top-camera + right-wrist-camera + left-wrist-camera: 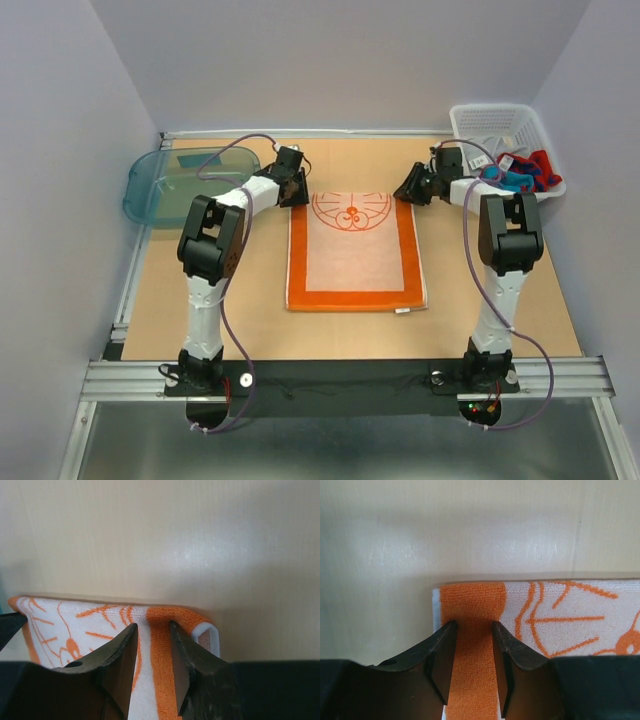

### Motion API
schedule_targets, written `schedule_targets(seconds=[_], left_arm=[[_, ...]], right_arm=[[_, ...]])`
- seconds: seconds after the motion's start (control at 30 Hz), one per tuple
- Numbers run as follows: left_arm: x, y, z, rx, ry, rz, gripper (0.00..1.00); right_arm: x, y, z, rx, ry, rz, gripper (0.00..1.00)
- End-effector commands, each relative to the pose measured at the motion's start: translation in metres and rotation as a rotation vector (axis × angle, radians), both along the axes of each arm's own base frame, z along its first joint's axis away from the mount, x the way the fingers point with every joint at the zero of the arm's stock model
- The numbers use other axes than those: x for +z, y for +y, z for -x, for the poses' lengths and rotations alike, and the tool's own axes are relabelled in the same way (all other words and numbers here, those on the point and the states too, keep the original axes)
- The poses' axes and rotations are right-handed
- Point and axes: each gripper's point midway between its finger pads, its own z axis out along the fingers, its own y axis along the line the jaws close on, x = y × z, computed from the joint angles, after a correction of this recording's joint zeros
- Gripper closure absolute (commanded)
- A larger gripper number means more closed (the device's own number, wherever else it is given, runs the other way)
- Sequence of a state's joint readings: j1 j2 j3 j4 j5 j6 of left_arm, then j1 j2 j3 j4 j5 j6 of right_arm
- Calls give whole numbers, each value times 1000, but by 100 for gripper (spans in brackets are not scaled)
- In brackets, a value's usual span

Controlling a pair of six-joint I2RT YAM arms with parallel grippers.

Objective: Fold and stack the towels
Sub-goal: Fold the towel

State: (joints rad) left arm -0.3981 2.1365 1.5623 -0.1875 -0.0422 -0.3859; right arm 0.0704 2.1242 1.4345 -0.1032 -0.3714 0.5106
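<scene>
Jaws of the left gripper (474, 626) stand part closed astride the orange border at the upper-left corner of the towel (352, 262). Cloth fills the gap, but whether it is pinched cannot be told. Jaws of the right gripper (152, 626) stand part closed on the border at the upper-right corner. There the hem puckers up off the desk (350, 340), so the cloth appears pinched.

Towel: orange border, pale centre panel with a line drawing. It lies folded in half at the centre of the top view, between the two arms.

Handling (judged): light, soft, limp terry. It will sag between grip points and drag on the desk rather than slide. Take hold on the border at the two upper corners, deep enough to catch the hem. Carry both corners level toward the lower edge to keep the fold square.

More towels (525, 175), red and blue, lie in the basket (480, 120) at upper right. Tray (160, 190): upper left.
</scene>
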Motion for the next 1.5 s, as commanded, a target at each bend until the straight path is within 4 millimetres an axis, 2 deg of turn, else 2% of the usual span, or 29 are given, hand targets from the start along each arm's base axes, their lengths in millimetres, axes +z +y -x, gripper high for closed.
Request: schedule_targets(seconds=[0.0, 0.07, 0.1, 0.17, 0.2, 0.23, 0.27, 0.3, 0.33, 0.37, 0.4, 0.43, 0.47, 0.5, 0.57, 0.6, 0.63, 0.67, 0.7, 0.77, 0.8, 0.87, 1.0, 1.03, 1.07, 1.13, 1.17, 1.47], left_arm=[[-1, 5, 0, -3, -9, 10, 55], [-1, 4, 8, 5, -3, 35, 54], [-11, 8, 19, 10, 26, 34, 54], [-9, 9, 28, 24, 26, 53, 54], [-20, 4, 45, 7, 72, 84, 55], [-14, 3, 49, 6, 61, 96, 55], [-24, 6, 64, 9, 92, 84, 55], [-25, 4, 72, 6, 98, 84, 54], [-16, 2, 76, 2, 80, 97, 55], [-22, 3, 90, -2, 102, 90, 54], [-21, 3, 96, -5, 104, 94, 55], [-15, 0, 105, -17, 93, 97, 54], [-7, -3, 104, -25, 74, 105, 54], [-9, -1, 112, -30, 79, 91, 54], [5, 4, 114, -45, 48, 79, 51], [10, 6, 114, -52, 35, 68, 47], [22, 12, 112, -45, 6, 41, 44], [32, 16, 107, -67, -29, 7, 40], [39, 18, 105, -79, -48, -10, 33], [56, 22, 103, -115, -91, -44, 27], [64, 24, 98, -146, -121, -82, 17], [73, 29, 97, -205, -150, -140, 7], [76, 26, 98, -312, -162, -178, 3], [72, 27, 99, -353, -151, -200, 3], [74, 23, 98, -397, -155, -202, 3], [74, 15, 99, -469, -158, -192, 1], [77, 11, 97, -487, -168, -182, 1], [86, -2, 81, -576, -256, -188, 1]], right_arm=[[-7, -14, -8, -34, -41, 75, 62], [-20, -20, 3, -41, -13, 103, 61], [-22, -21, 8, -41, -3, 108, 61], [-26, -21, 16, -33, 8, 114, 61], [-34, -22, 28, -30, 36, 116, 61], [-35, -22, 33, -28, 42, 116, 60], [-27, -22, 38, -21, 30, 120, 60], [-35, -23, 51, -16, 55, 124, 60], [-35, -23, 58, -9, 63, 126, 60], [-25, -23, 61, 2, 39, 129, 59], [-24, -23, 67, 10, 40, 131, 59], [-19, -23, 77, 26, 37, 137, 59], [-17, -23, 81, 39, 35, 141, 58], [-14, -24, 87, 51, 44, 146, 57], [-4, -23, 90, 108, 22, 168, 51], [8, -22, 89, 133, -4, 179, 49], [10, -24, 95, 159, 14, 196, 44], [27, -25, 84, 213, -45, 242, 41], [29, -28, 90, 242, -24, 268, 39], [39, -37, 83, 311, -59, 356, 34], [50, -42, 77, 333, -77, 403, 34], [56, -49, 71, 406, -103, 477, 34], [47, -50, 66, 554, -112, 537, 36], [50, -50, 64, 581, -109, 538, 36], [39, -47, 64, 640, -94, 532, 37], [39, -43, 64, 695, -68, 511, 38], [30, -40, 65, 735, -58, 494, 39], [17, -34, 65, 845, -37, 454, 44]])
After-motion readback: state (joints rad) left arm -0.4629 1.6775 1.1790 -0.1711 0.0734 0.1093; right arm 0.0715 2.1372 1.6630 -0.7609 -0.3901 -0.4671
